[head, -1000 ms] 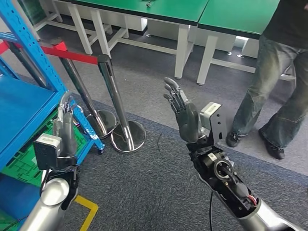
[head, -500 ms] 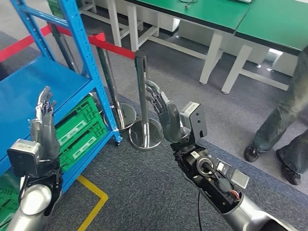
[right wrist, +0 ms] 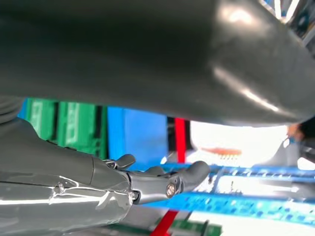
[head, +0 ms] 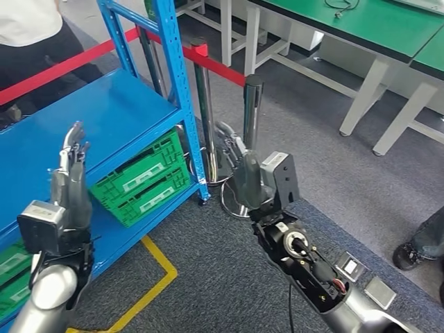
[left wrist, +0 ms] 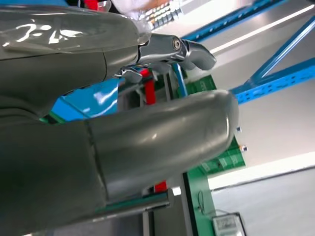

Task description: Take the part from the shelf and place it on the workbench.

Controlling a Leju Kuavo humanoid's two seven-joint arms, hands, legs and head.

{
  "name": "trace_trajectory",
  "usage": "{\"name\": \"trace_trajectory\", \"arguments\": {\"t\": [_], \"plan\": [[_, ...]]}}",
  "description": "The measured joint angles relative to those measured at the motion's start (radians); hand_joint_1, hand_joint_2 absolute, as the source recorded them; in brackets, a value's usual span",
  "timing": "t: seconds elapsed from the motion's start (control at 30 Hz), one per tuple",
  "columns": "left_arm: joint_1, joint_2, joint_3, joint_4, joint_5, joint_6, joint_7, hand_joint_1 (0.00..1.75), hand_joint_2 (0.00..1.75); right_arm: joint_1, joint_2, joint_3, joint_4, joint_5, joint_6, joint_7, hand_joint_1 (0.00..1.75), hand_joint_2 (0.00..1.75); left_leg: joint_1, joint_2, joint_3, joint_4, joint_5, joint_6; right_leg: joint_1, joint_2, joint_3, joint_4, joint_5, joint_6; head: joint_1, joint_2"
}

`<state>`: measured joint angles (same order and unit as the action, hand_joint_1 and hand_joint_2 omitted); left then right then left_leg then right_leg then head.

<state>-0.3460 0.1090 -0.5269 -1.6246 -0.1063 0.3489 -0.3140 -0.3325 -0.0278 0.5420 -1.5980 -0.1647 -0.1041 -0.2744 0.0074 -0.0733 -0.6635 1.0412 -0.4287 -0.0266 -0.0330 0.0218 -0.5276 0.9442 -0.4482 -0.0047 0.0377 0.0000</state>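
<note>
From the head view I see the left hand (head: 71, 184) raised in front of the blue shelf (head: 105, 118), fingers (head: 73, 139) extended and apart, holding nothing. The right hand (head: 243, 170) is up near the chrome stanchion posts (head: 251, 104), fingers loosely spread, also empty. Green crates (head: 141, 180) sit on the shelf's lower level; I cannot pick out the part itself on the shelf, as the wrist views are mostly blocked by the hands. The green-topped bench (head: 377, 24) stands well apart, behind the red barrier tape (head: 214, 64). A person (head: 31, 35) stands beyond the shelf.
</note>
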Motion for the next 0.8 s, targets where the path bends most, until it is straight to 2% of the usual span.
{"name": "trace_trajectory", "arguments": {"t": [0.03, 0.07, 0.1, 0.13, 0.17, 0.2, 0.27, 0.3, 0.33, 0.4, 0.43, 0.47, 0.5, 0.53, 0.57, 0.6, 0.63, 0.67, 0.7, 0.77, 0.8], "plan": [[0.0, 0.0, 0.0, -0.001, -0.002, 0.001, 0.003, 0.0, 0.0, 0.0, 0.002, 0.0, 0.003, 0.0, 0.002, -0.002, 0.0, 0.0, 0.0, 0.033, -0.036, 0.07, -0.031, -0.004, 0.002, -0.015, 0.001, -0.002, 0.0, -0.003, -0.01, 0.0], [0.003, 0.001, 0.0, -0.002, -0.004, 0.002, 0.005, 0.0, 0.0, 0.0, 0.003, 0.0, 0.006, 0.001, 0.003, -0.003, 0.0, 0.0, 0.003, 0.049, -0.073, 0.14, -0.058, -0.008, 0.004, -0.03, 0.001, -0.002, -0.001, -0.005, -0.017, 0.0], [0.007, 0.002, 0.0, -0.002, -0.005, 0.003, 0.008, 0.0, 0.0, 0.0, 0.003, 0.0, 0.009, 0.001, 0.003, -0.003, 0.0, 0.0, 0.006, 0.057, -0.101, 0.19, -0.071, -0.011, 0.005, -0.045, 0.001, -0.002, -0.002, -0.006, -0.021, 0.0], [0.011, 0.003, 0.0, -0.002, -0.006, 0.003, 0.009, 0.0, 0.0, 0.0, 0.003, 0.0, 0.012, 0.001, 0.003, -0.003, 0.0, 0.0, 0.008, 0.062, -0.11, 0.205, -0.067, -0.013, 0.005, -0.059, 0.001, -0.001, -0.003, -0.006, -0.025, 0.0], [0.014, 0.004, 0.0, -0.002, -0.007, 0.002, 0.01, 0.0, 0.0, 0.0, 0.003, 0.0, 0.013, 0.002, 0.002, -0.002, 0.0, 0.0, 0.01, 0.067, -0.097, 0.176, -0.044, -0.015, 0.005, -0.073, 0.003, -0.001, -0.005, -0.006, -0.029, 0.0], [0.014, 0.005, 0.0, -0.003, -0.009, -0.001, 0.01, 0.0, 0.0, 0.001, 0.003, -0.001, 0.014, 0.003, 0.002, 0.0, 0.0, 0.0, 0.011, 0.077, -0.064, 0.112, -0.011, -0.015, 0.005, -0.085, 0.005, -0.001, -0.007, -0.003, -0.033, 0.0], [0.009, -0.001, 0.0, -0.004, -0.013, -0.004, -0.001, 0.0, 0.0, 0.008, 0.002, -0.009, 0.009, 0.008, 0.0, 0.012, 0.0, 0.0, 0.008, 0.116, 0.017, -0.033, 0.043, -0.007, 0.009, -0.106, 0.01, -0.001, -0.014, 0.005, -0.039, 0.0], [0.006, -0.008, 0.0, -0.002, -0.01, -0.002, -0.017, 0.0, 0.0, 0.014, -0.002, -0.017, 0.003, 0.011, 0.001, 0.025, 0.0, 0.0, 0.006, 0.128, 0.042, -0.076, 0.054, 0.0, 0.012, -0.115, 0.013, -0.001, -0.017, 0.011, -0.039, 0.0], [0.002, -0.017, 0.0, 0.002, -0.003, 0.002, -0.038, 0.0, 0.0, 0.021, -0.007, -0.026, -0.007, 0.013, 0.002, 0.044, 0.0, 0.0, 0.002, 0.133, 0.052, -0.094, 0.055, 0.007, 0.015, -0.124, 0.016, -0.002, -0.021, 0.018, -0.037, 0.0], [-0.005, -0.038, -0.001, 0.014, 0.018, 0.014, -0.087, 0.0, 0.0, 0.033, -0.023, -0.044, -0.032, 0.016, 0.002, 0.087, 0.0, 0.0, 0.001, 0.112, 0.052, -0.098, 0.052, 0.022, 0.015, -0.139, 0.024, -0.003, -0.027, 0.03, -0.031, 0.0], [-0.008, -0.048, -0.001, 0.021, 0.028, 0.017, -0.106, 0.0, 0.0, 0.037, -0.031, -0.051, -0.046, 0.019, -0.002, 0.107, 0.0, 0.0, 0.002, 0.103, 0.053, -0.099, 0.052, 0.028, 0.013, -0.13, 0.023, 0.003, -0.035, 0.036, -0.029, 0.0], [-0.013, -0.059, -0.002, 0.028, 0.039, 0.018, -0.121, 0.0, 0.0, 0.041, -0.039, -0.059, -0.061, 0.024, -0.01, 0.126, 0.0, 0.0, 0.005, 0.094, 0.056, -0.102, 0.053, 0.035, 0.01, -0.11, 0.014, 0.027, -0.053, 0.04, -0.026, 0.0], [-0.019, -0.071, -0.004, 0.037, 0.054, 0.012, -0.136, 0.0, 0.0, 0.046, -0.048, -0.066, -0.077, 0.033, -0.024, 0.147, 0.0, 0.0, 0.008, 0.086, 0.058, -0.104, 0.053, 0.041, 0.008, -0.082, -0.007, 0.074, -0.081, 0.043, -0.02, 0.0], [-0.027, -0.083, -0.006, 0.049, 0.07, 0.005, -0.152, 0.0, 0.0, 0.054, -0.056, -0.073, -0.093, 0.044, -0.043, 0.167, 0.0, 0.0, 0.007, 0.077, 0.059, -0.104, 0.053, 0.045, 0.007, -0.052, -0.039, 0.144, -0.115, 0.045, -0.014, 0.0], [-0.034, -0.097, -0.009, 0.066, 0.09, -0.003, -0.17, 0.0, 0.0, 0.066, -0.065, -0.079, -0.109, 0.054, -0.062, 0.186, 0.0, 0.0, 0.006, 0.066, 0.059, -0.103, 0.052, 0.048, 0.008, -0.035, -0.078, 0.222, -0.147, 0.046, -0.007, 0.0], [-0.04, -0.11, -0.012, 0.085, 0.107, -0.011, -0.191, 0.0, 0.0, 0.078, -0.073, -0.085, -0.123, 0.062, -0.077, 0.199, 0.0, 0.0, 0.004, 0.053, 0.059, -0.103, 0.052, 0.05, 0.008, -0.027, -0.111, 0.284, -0.164, 0.048, -0.001, 0.0], [-0.045, -0.123, -0.015, 0.106, 0.124, -0.014, -0.213, 0.0, 0.0, 0.089, -0.081, -0.09, -0.134, 0.067, -0.086, 0.207, 0.0, 0.0, 0.003, 0.039, 0.059, -0.103, 0.051, 0.05, 0.009, -0.024, -0.13, 0.311, -0.162, 0.047, 0.003, 0.0], [-0.05, -0.136, -0.019, 0.129, 0.138, -0.015, -0.235, 0.0, 0.0, 0.097, -0.089, -0.095, -0.145, 0.069, -0.088, 0.211, 0.0, 0.0, 0.002, 0.025, 0.06, -0.102, 0.051, 0.051, 0.009, -0.022, -0.13, 0.296, -0.139, 0.046, 0.007, 0.0], [-0.056, -0.148, -0.023, 0.151, 0.149, -0.015, -0.255, 0.0, 0.0, 0.101, -0.096, -0.101, -0.154, 0.071, -0.088, 0.213, 0.0, 0.0, 0.001, 0.011, 0.062, -0.1, 0.05, 0.05, 0.009, -0.016, -0.11, 0.238, -0.098, 0.042, 0.011, 0.0], [-0.069, -0.171, -0.03, 0.192, 0.166, -0.011, -0.286, 0.0, 0.0, 0.105, -0.111, -0.111, -0.172, 0.075, -0.084, 0.216, 0.0, 0.0, 0.001, -0.014, 0.061, -0.096, 0.049, 0.046, 0.008, 0.029, -0.052, 0.09, -0.024, 0.034, 0.019, 0.0], [-0.073, -0.176, -0.031, 0.202, 0.17, -0.01, -0.292, 0.0, 0.0, 0.105, -0.115, -0.113, -0.176, 0.076, -0.083, 0.217, 0.0, 0.0, 0.0, -0.021, 0.061, -0.095, 0.049, 0.045, 0.007, 0.045, -0.035, 0.048, -0.006, 0.032, 0.022, 0.0]]}}
